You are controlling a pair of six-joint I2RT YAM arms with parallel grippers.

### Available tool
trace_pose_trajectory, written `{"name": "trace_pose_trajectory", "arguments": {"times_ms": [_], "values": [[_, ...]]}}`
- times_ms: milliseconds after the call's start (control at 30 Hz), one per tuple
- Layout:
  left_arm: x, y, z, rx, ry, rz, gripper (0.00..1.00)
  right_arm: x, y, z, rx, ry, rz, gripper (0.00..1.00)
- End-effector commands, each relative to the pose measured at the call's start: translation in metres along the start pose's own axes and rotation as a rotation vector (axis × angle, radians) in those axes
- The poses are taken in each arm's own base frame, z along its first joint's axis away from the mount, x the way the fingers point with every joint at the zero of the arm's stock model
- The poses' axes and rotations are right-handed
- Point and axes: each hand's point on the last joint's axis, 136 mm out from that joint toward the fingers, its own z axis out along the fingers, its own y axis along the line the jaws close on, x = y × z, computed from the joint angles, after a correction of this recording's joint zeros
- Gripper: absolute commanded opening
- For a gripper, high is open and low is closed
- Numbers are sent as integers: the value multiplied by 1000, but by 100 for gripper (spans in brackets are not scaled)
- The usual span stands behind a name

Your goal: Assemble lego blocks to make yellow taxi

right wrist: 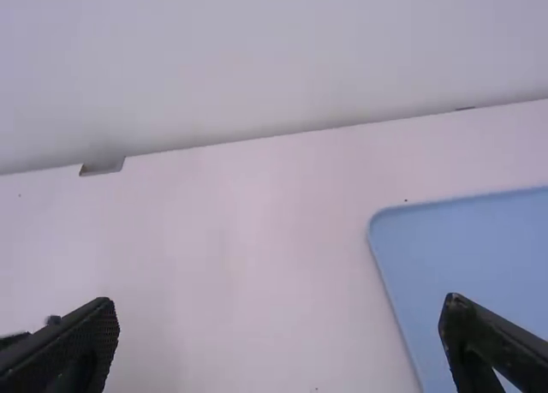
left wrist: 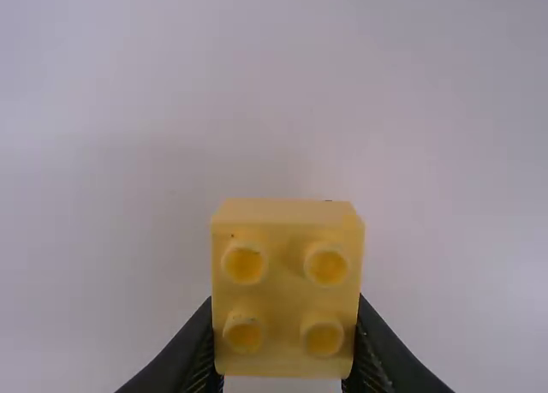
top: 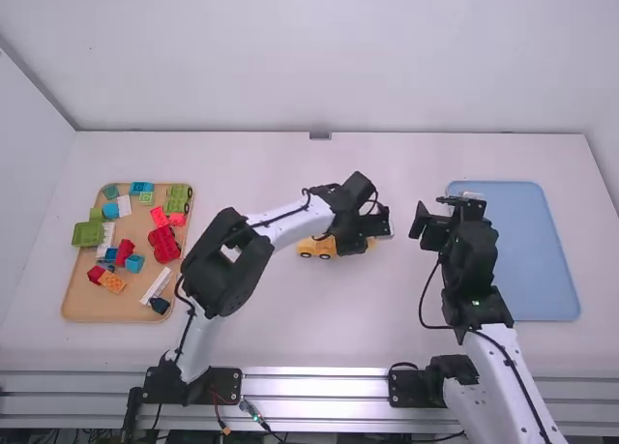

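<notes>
My left gripper [top: 375, 225] is over the middle of the table, beside and partly over a yellow vehicle body with dark wheels [top: 317, 248], whose right part is hidden by the gripper. In the left wrist view, a yellow block with studs [left wrist: 287, 286] sits between the fingertips of my left gripper [left wrist: 285, 320], which is shut on it. Whether that block touches the vehicle cannot be told. My right gripper [top: 466, 202] is above the left part of the blue tray; the right wrist view has my right gripper [right wrist: 278, 320] open, with nothing between its fingers.
A tan tray [top: 116, 309] at the left holds several red, green, blue, white and orange pieces. The blue tray [top: 542, 260] lies at the right, its near-left part behind the right arm; its corner region [right wrist: 462, 239] shows beside the right fingers. A wall stands behind the table.
</notes>
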Motion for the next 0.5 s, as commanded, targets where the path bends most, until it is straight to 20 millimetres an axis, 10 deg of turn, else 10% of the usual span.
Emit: {"name": "trace_pose_trajectory", "arguments": {"times_ms": [0,467], "values": [[11,11,6,-41,55,-10,8,1,-2,-1,8,-3,7,99],[21,10,23,-24,81,-8,16,4,-1,-1,2,6,6,99]]}}
